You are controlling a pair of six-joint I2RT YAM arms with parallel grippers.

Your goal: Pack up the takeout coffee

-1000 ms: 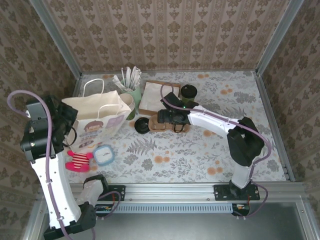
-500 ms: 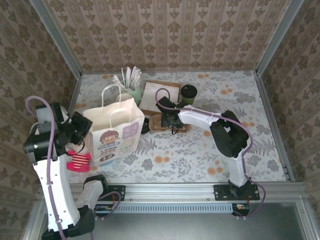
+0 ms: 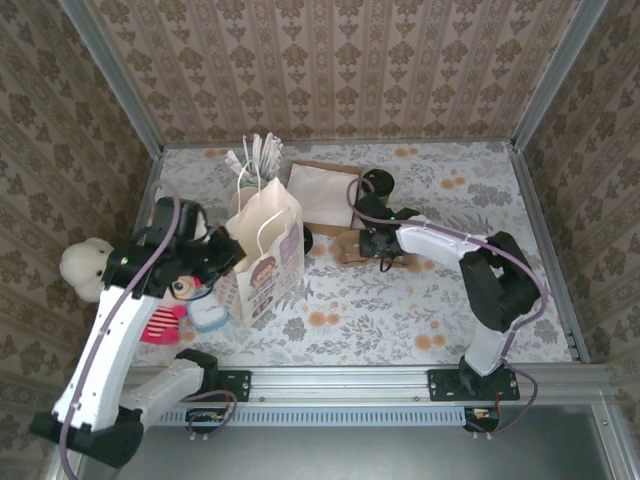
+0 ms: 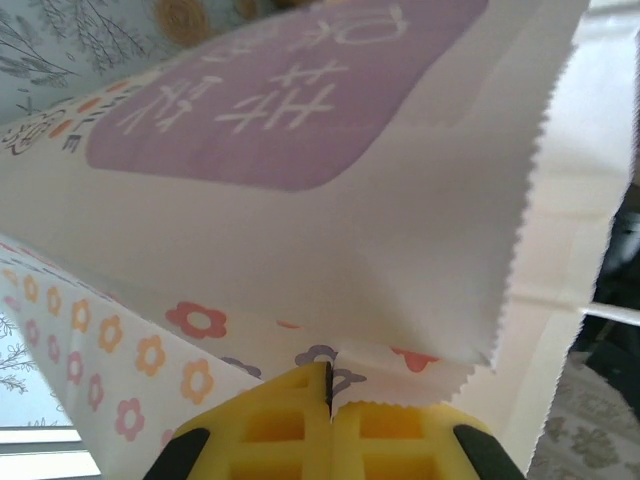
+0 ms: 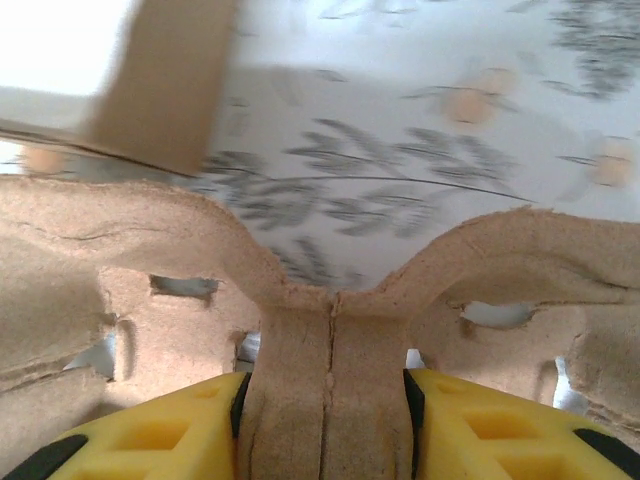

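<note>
Right tool (image 5: 330,385) grips the brown moulded-pulp cup carrier (image 5: 130,300) by its rib, up close.
From above: forearm reaching left over the surface (image 3: 420,310).

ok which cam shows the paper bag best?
Top external: the whole paper bag stands with its handles up. Left wrist gives a close-up of its printed side and zigzag top edge, pinched in the left end effector.
</note>
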